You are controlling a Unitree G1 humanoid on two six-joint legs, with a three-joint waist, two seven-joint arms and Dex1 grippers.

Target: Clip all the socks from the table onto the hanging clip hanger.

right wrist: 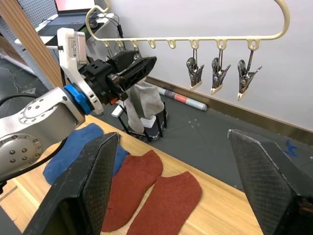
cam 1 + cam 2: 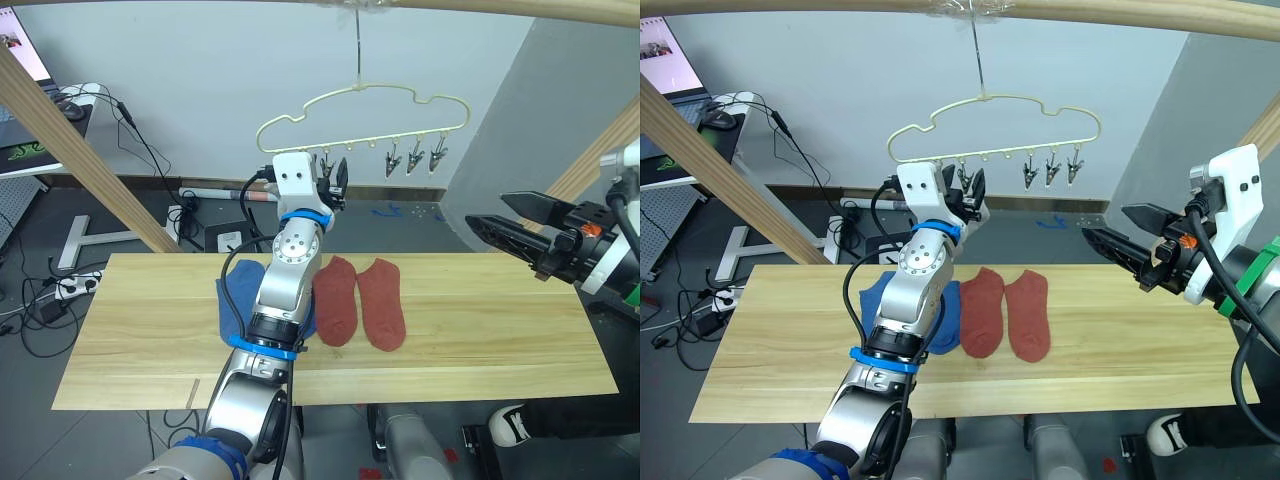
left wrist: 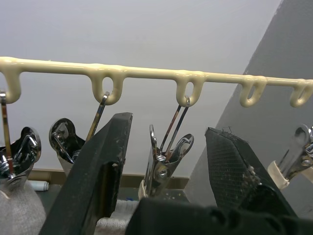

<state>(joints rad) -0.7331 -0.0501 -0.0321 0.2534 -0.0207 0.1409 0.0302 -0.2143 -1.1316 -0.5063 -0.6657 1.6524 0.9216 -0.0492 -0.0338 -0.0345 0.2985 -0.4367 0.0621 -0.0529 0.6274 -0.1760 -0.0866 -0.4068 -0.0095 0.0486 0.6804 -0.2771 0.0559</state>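
Socks counted: two rust-red ankle socks [image 2: 360, 300] flat, side by side on the light wooden table [image 2: 480, 340]; blue socks [image 2: 940, 318] beside them, partly behind the left arm, number unclear; one light grey sock [image 1: 143, 104] hanging from the cream-yellow wire clip hanger [image 2: 365, 115]; three dark metal clips [image 1: 219, 74] hang empty; remaining clips masked by the left gripper [image 3: 168, 171], fingers apart around one clip, raised at the hanger; right gripper [image 1: 181, 186] fingers spread wide, empty, off the table's right end.
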